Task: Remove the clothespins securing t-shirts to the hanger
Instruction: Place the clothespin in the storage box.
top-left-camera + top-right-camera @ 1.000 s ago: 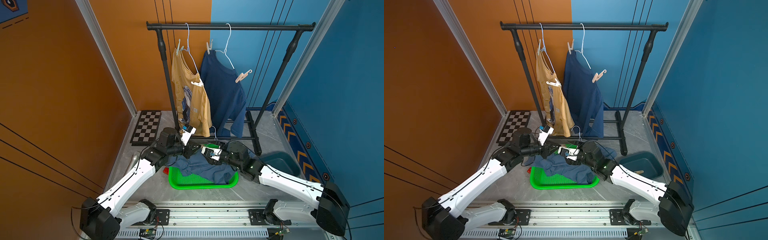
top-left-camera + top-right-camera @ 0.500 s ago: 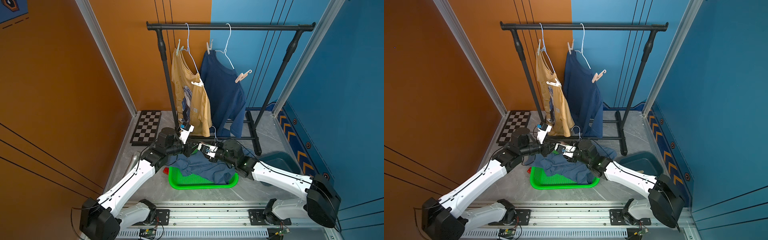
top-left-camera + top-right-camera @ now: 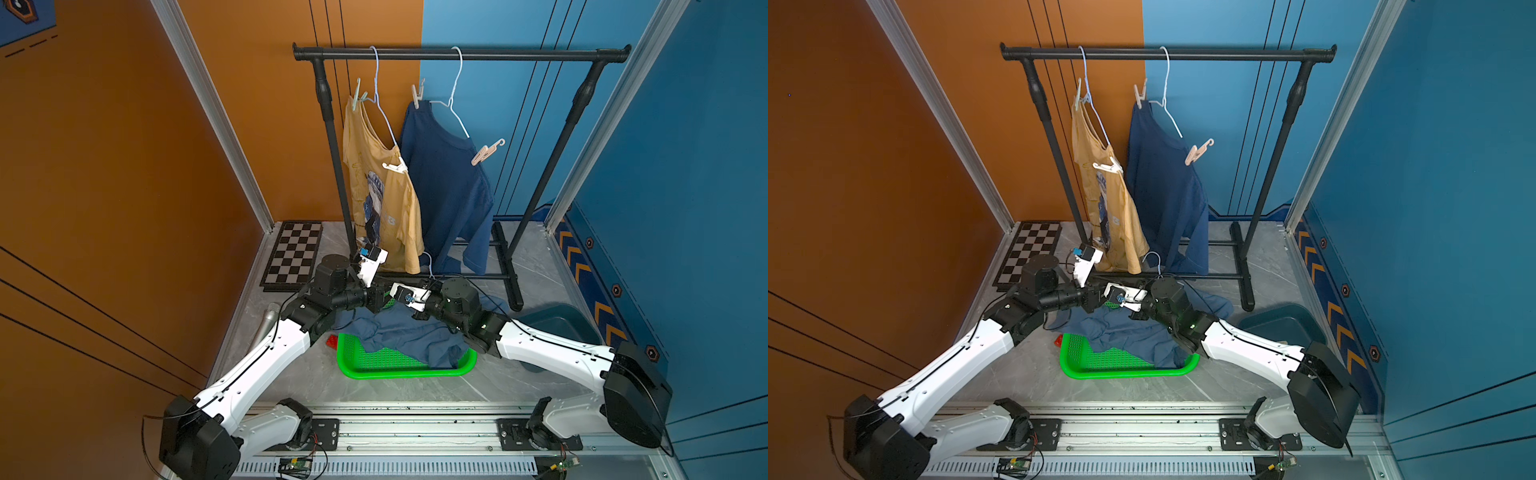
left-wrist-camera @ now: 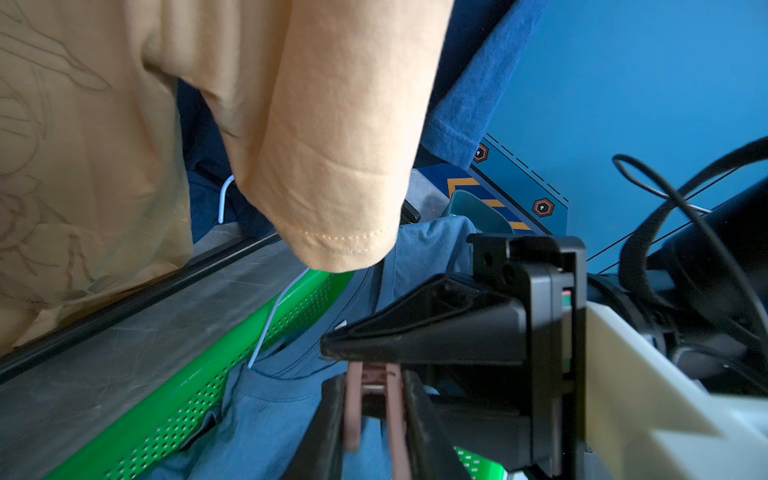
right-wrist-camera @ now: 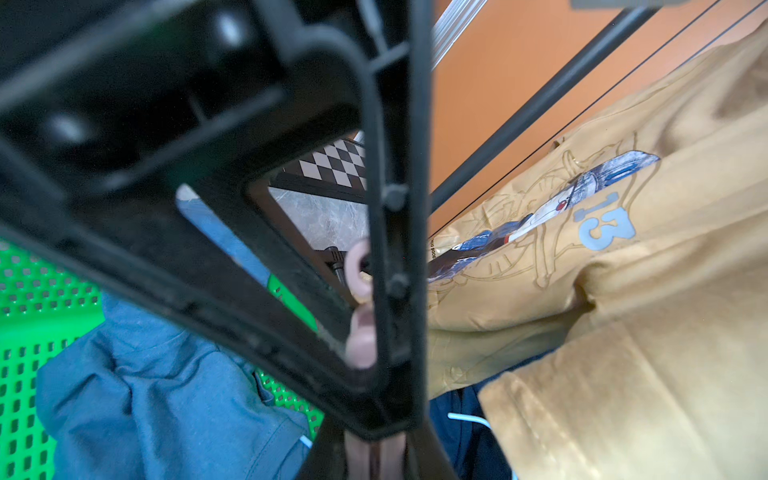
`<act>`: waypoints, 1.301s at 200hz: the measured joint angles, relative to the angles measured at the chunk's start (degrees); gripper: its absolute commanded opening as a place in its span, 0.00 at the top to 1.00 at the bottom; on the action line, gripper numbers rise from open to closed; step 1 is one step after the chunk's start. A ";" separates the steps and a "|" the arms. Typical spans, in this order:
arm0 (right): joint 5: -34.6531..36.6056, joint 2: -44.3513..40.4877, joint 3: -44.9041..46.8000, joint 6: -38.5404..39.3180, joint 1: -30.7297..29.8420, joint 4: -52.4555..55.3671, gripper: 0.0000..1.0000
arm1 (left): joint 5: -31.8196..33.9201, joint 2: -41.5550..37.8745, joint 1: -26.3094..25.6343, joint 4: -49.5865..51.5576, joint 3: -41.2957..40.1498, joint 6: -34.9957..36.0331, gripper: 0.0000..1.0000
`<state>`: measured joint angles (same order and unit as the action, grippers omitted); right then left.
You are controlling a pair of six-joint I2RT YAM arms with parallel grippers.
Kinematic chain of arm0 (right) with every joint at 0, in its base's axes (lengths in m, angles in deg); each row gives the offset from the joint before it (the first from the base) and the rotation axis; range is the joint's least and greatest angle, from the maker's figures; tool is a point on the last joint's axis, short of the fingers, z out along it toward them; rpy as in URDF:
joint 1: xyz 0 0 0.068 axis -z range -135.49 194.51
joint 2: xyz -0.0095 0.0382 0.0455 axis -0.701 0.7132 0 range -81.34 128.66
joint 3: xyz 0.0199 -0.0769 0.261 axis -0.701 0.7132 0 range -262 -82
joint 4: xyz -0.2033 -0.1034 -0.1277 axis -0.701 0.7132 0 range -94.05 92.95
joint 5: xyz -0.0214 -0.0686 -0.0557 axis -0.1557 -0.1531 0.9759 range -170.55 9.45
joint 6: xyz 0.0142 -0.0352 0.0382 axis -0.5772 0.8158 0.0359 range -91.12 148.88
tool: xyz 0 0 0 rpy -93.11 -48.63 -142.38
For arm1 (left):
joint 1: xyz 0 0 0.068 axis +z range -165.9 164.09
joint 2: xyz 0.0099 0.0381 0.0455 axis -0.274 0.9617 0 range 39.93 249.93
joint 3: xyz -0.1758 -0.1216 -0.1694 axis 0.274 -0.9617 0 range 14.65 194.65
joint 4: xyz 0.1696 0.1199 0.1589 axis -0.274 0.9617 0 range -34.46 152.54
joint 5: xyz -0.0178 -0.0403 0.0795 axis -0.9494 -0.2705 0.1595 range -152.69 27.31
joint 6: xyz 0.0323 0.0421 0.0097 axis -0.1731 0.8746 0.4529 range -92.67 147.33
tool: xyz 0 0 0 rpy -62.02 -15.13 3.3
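- Although one shirt is already down, we judge the job well short of half done: the slate-blue t-shirt [image 3: 399, 332] lies crumpled in the green basket [image 3: 399, 368], and its wire hanger [image 4: 270, 316] lies with it.
- On the rack [image 3: 457, 53], four pegs are still clipped. The mustard t-shirt [image 3: 386, 195] carries a pale green peg [image 3: 356, 95] at one shoulder and a white peg [image 3: 395, 167] at the other. The navy t-shirt [image 3: 449, 187] carries a cream peg [image 3: 417, 94] and a pink hooked peg [image 3: 485, 151].
- Above the basket, both grippers meet on one pink clothespin [image 4: 353, 415]. The left gripper [image 4: 372, 382] pinches it between its fingers, and the right gripper [image 5: 372, 451] looks clamped on the same peg.
- We cannot tell whether that peg is free of the cloth, because its lower end is cut off in the left wrist view.
- In both top views the wrists and cameras cover the fingertips, so the grip shows only in the wrist views, close up and partly blurred.
- A sixth peg lies in the dark teal bin at the right, mostly hidden by the right arm, and a small red thing [image 3: 331, 341] at the basket's corner is too small to name.
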<state>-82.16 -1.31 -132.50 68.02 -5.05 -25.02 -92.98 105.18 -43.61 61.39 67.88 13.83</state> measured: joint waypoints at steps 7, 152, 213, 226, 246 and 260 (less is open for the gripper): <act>0.00 0.00 -0.17 0.09 0.00 0.39 0.87 | -0.02 0.02 0.00 -0.09 0.00 0.02 0.67; -1.22 -8.15 0.76 1.27 5.75 8.35 0.89 | -2.36 -0.66 0.33 -6.21 -1.16 -0.02 0.37; -2.67 -17.09 2.62 -1.46 13.79 18.51 0.88 | 1.53 1.38 -8.24 -14.49 -1.44 3.45 0.32; -3.28 -19.76 2.82 -1.97 16.11 21.20 0.88 | 2.34 2.91 -9.75 -16.76 -1.49 3.89 0.32; -4.33 -24.06 3.21 -2.49 19.67 26.05 0.88 | 4.26 5.79 -12.02 -19.19 -1.49 4.94 0.32; -4.70 -27.28 3.76 -3.19 22.18 29.51 0.87 | 6.23 7.54 -14.25 -19.85 -1.46 6.16 0.32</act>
<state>-86.85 -28.59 -128.74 64.82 17.13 4.48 -86.75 112.72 -57.86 41.54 66.42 20.00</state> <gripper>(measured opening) 0.171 0.680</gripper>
